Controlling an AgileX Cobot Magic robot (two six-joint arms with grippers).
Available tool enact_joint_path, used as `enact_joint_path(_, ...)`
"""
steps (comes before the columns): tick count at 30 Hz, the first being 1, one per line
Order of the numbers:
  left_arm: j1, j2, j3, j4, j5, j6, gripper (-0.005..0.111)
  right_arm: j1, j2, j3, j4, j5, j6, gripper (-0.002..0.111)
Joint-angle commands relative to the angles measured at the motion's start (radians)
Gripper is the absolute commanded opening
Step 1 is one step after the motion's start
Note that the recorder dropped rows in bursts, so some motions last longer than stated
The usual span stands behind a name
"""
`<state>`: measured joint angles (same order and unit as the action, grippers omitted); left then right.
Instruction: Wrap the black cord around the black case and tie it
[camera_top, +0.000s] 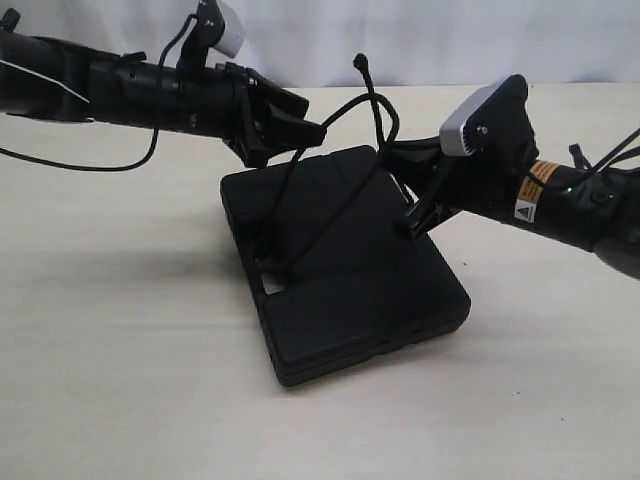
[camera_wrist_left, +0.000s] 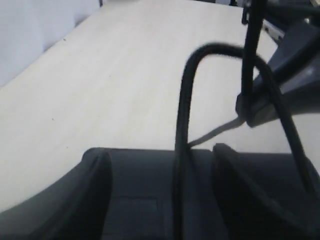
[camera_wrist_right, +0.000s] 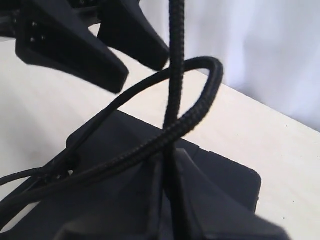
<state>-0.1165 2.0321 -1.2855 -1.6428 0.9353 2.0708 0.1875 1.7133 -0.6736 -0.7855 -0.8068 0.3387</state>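
1. The flat matte black plastic case, with rounded corners, sits in the middle of the pale wooden table. Its cut-out handle slot is on the left-hand side in the exterior view.
2. The thin black braided cord comes up off the case lid near that slot and climbs to the left gripper. It then arches over the far edge of the case and crosses itself in a loose loop. The knotted end pokes straight up.
3. The left arm reaches in high and nearly level over the far-left corner. Its wedge-shaped fingers are spread apart, and the cord just runs through the gap.
4. The right arm slopes up from the right, with the right gripper at the case's right edge. It looks pinched on the upright strand, though the close-up is pretty dark there.
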Motion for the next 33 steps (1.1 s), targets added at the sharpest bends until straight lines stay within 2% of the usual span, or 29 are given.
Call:
enact_joint_path(1,0.000,-0.081,-0.008,-0.098,0.056,0.003,0.057,0.001,-0.007,0.000,0.012,-0.030,0.006,0.004)
enact_joint_path(6,-0.018,-0.107,-0.008,-0.102,0.154,-0.018,0.056,0.001,-0.007,0.000,0.012,-0.030,0.006,0.004)
enact_joint_path(16,-0.150,-0.105,-0.008,-0.102,-0.120,-0.030,0.056,0.001,-0.007,0.000,0.012,-0.028,0.006,0.004)
enact_joint_path(20,-0.175,-0.105,-0.019,-0.102,-0.161,-0.030,0.056,0.001,-0.007,0.000,0.012,-0.026,0.006,0.004)
enact_joint_path(22,-0.174,-0.105,-0.024,-0.102,-0.172,-0.032,0.048,0.001,-0.007,0.000,0.012,-0.022,0.006,0.004)
enact_joint_path(24,-0.174,-0.105,-0.024,-0.102,-0.168,-0.033,0.034,0.001,-0.007,0.000,0.012,-0.022,0.006,0.004)
enact_joint_path(26,-0.174,-0.105,-0.024,-0.102,-0.167,-0.033,0.014,0.001,-0.007,0.000,0.012,-0.022,0.006,0.005)
enact_joint_path(28,-0.174,-0.105,-0.024,-0.102,-0.161,-0.033,0.000,0.001,-0.007,0.000,0.012,-0.018,0.006,0.004)
enact_joint_path(33,-0.174,-0.105,-0.024,-0.102,-0.161,-0.035,0.000,0.001,-0.007,0.000,0.059,0.069,0.014,0.004)
